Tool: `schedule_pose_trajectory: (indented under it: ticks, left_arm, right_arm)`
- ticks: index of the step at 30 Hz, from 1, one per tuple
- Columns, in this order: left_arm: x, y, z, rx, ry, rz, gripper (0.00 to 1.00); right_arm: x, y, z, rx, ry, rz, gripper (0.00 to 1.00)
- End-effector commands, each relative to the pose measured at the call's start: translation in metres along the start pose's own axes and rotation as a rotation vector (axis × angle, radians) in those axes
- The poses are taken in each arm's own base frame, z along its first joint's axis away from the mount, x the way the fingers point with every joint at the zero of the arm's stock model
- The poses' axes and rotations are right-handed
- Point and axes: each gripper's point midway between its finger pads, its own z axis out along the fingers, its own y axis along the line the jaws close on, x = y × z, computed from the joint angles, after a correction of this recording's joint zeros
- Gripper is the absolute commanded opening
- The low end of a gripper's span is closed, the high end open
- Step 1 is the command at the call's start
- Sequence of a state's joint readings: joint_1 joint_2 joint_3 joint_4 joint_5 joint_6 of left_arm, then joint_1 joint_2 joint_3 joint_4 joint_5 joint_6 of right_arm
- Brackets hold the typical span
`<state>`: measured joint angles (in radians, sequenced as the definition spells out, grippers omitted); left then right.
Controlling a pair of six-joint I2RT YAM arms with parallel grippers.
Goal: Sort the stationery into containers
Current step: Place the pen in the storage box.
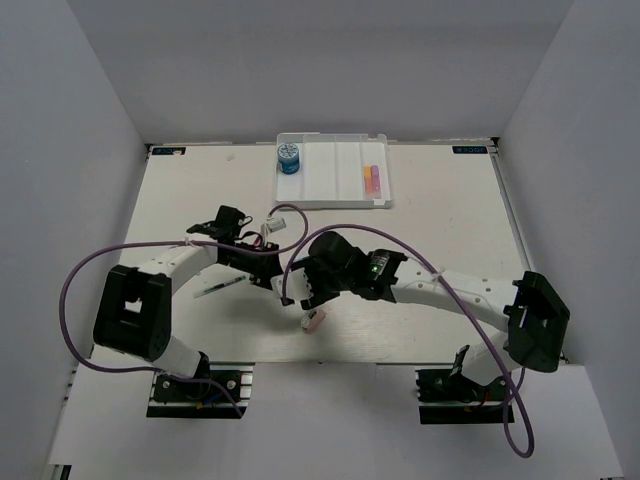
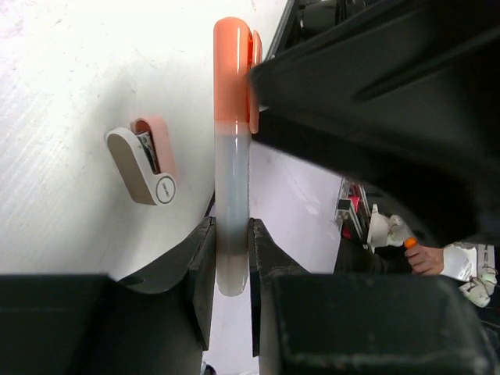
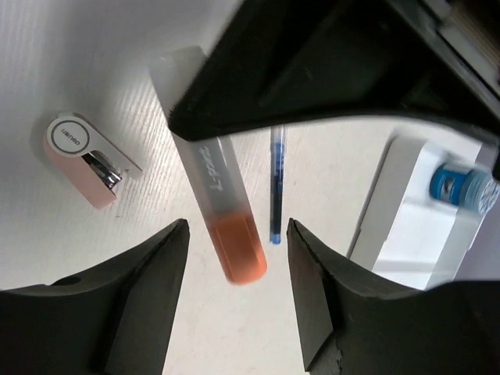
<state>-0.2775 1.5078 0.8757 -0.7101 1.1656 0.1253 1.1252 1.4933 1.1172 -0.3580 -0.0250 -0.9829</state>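
Left pincer [image 2: 233, 258] pinches the orange marker [image 2: 231, 156] by its tail; the wide right pincer [image 3: 237, 234], straddling its cap, could knock it loose.

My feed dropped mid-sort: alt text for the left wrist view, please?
The left hand clamps a translucent plastic marker with an orange cap, pointing up the frame. A small pink-and-white stapler lies on the white table left of it.

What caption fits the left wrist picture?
The left gripper pinches an orange-capped marker, a pinkish stapler lying beside it.
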Motion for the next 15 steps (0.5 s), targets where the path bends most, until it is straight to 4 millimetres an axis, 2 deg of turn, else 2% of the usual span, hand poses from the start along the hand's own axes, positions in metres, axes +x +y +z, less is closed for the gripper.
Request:
schedule_pose_trajectory:
  ticks: [1,2,3,5,6,8,10,11,12,13,14,15]
  left_arm:
    - [-0.009,-0.007,-0.003,0.006,-0.051,0.05,0.02]
    - [-0.01,-0.007,-0.004,-0.008,-0.059,0.039,0.01]
    - [-0.012,-0.002,-0.002,-0.022,-0.075,0.052,0.0]
    - [-0.017,0.003,-0.002,-0.065,-0.104,-0.002,0.0]
    - [-0.025,0.004,-0.003,-0.077,-0.135,0.033,0.0]
    - [-0.034,0.009,-0.004,-0.123,-0.177,-0.001,0.0]
    - [-0.055,0.007,-0.005,-0.148,-0.232,0.02,0.0]
    - [-0.066,0.015,-0.009,-0.211,-0.271,0.017,0.0]
    - [-0.081,0.014,-0.008,-0.222,-0.316,0.002,0.0]
    - [-0.099,0.01,-0.009,-0.24,-0.357,0.021,0.0]
    - [-0.118,0.017,-0.013,-0.307,-0.415,0.01,0.0]
    - [-0.136,0.02,-0.011,-0.316,-0.442,0.009,0.0]
  right_arm:
    - [0.002,-0.027,-0.023,0.139,-0.011,0.154,0.59]
    - [0.002,-0.03,-0.028,0.157,-0.014,0.191,0.59]
    - [0.012,-0.039,-0.038,0.194,-0.005,0.248,0.59]
    - [0.021,-0.04,-0.047,0.22,0.001,0.359,0.59]
    - [0.039,-0.051,-0.059,0.264,0.018,0.424,0.59]
    - [0.053,-0.052,-0.07,0.296,0.031,0.531,0.59]
    - [0.088,-0.061,-0.087,0.357,0.088,0.639,0.61]
    - [0.104,-0.064,-0.093,0.385,0.112,0.733,0.62]
    - [0.121,-0.064,-0.099,0.394,0.145,0.813,0.62]
    - [0.14,-0.06,-0.104,0.387,0.18,0.902,0.61]
    - [0.144,-0.044,-0.1,0.314,0.191,1.013,0.61]
    - [0.151,-0.039,-0.101,0.305,0.199,1.079,0.62]
